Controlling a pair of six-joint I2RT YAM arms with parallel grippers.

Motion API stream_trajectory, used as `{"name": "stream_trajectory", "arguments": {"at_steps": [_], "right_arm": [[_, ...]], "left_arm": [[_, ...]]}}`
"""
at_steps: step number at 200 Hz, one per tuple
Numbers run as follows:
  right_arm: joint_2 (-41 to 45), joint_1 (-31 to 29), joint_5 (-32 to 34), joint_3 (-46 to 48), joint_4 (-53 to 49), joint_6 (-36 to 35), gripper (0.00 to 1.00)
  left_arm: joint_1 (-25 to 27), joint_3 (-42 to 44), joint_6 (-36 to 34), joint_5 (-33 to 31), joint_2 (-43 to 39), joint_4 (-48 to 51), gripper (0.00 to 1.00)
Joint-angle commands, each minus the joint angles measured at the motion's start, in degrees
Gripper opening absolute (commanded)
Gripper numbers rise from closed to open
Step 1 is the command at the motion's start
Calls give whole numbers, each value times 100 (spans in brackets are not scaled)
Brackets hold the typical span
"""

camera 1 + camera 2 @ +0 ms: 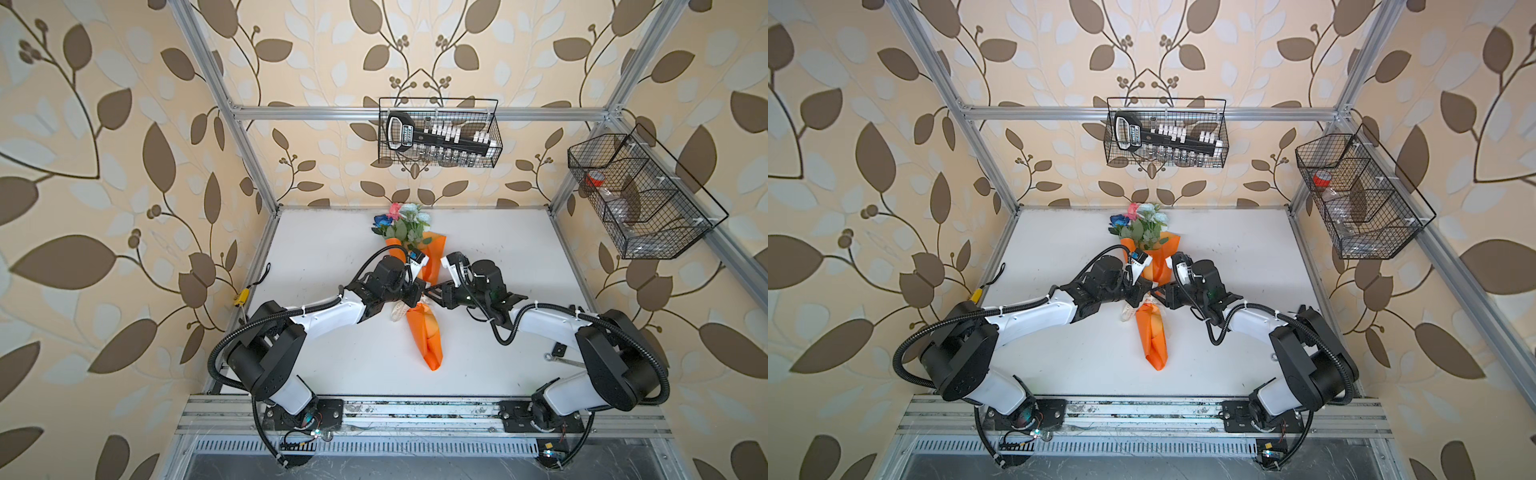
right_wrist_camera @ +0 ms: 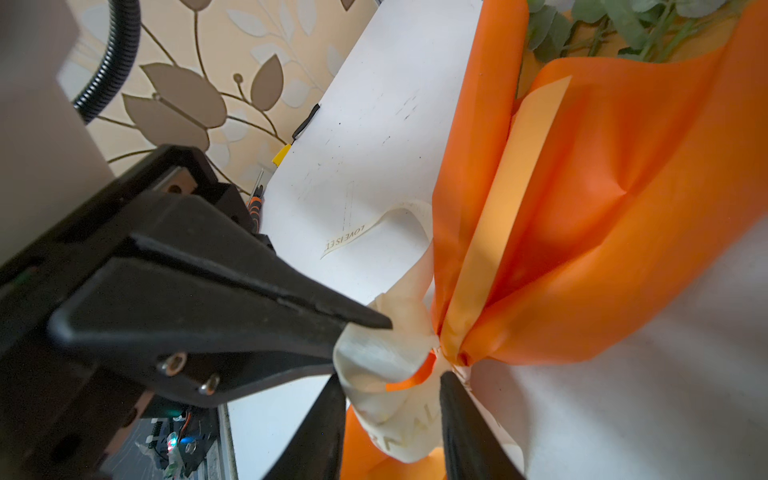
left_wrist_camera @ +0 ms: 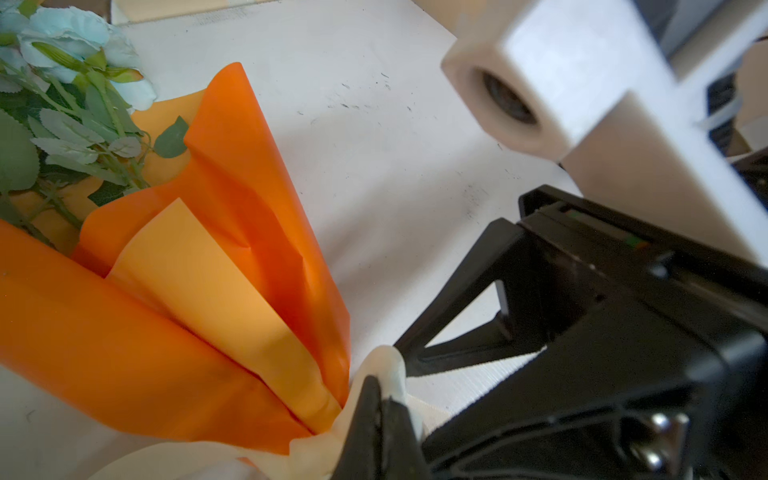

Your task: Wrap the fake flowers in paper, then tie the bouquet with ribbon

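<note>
In both top views the bouquet of fake flowers (image 1: 433,262) lies along the worktop (image 1: 332,353), blooms toward the far wall. The left pincer (image 1: 420,291) and right pincer (image 1: 434,294) meet tip to tip at its cinched waist. The left wrist view shows the left pincer (image 3: 374,395) clamped tight on the cream ribbon (image 3: 390,370), just beside the orange wrap. In the right wrist view the right pincer (image 2: 390,382) has its jaws partly apart, one on each side of the ribbon knot at that waist.

Left arm (image 1: 328,311), right arm (image 1: 544,322), white shells, black joint housings, black corrugated conduit (image 2: 110,58), white zip ties (image 1: 306,309), silver screws (image 2: 170,365)
</note>
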State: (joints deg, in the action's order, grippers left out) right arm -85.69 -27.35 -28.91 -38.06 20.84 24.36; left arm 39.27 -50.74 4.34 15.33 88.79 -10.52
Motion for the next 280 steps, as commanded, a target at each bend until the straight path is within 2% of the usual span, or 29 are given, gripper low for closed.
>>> {"name": "stream_trajectory", "arguments": {"at_steps": [1, 35, 72, 86, 98, 117, 134, 149, 176, 218, 280], "right_arm": [[43, -32, 359, -142, 126, -111, 39], [114, -113, 392, -96, 351, -161, 37], [164, -198, 626, 4, 430, -178, 12], [233, -200, 748, 100, 436, -147, 4], [334, -199, 925, 209, 430, -69, 0], [496, -200, 1184, 381, 408, 34, 0], [626, -200, 1335, 520, 415, 132, 0], [692, -196, 1407, 596, 439, 246, 0], [712, -209, 1414, 711, 538, 482, 0], [623, -244, 1442, 740, 570, 701, 0], [538, -286, 1389, 721, 544, 791, 0]], "left_arm": [[46, -318, -177, 656, 62, 169, 0], [46, -531, -188, 1107, 262, 423, 0], [47, -772, -137, 1519, 495, 529, 0], [46, -822, -80, 1512, 543, 543, 0], [46, -829, -22, 1408, 530, 566, 0], [42, -820, 70, 1118, 415, 702, 19], [22, -685, 199, 805, 145, 778, 40], [-20, -451, 347, 450, -184, 818, 50], [-82, 27, 513, 103, -845, 1034, 50], [-102, 652, 656, -151, -1168, 1241, 49], [-102, 524, 571, -21, -451, 1078, 43]]}}
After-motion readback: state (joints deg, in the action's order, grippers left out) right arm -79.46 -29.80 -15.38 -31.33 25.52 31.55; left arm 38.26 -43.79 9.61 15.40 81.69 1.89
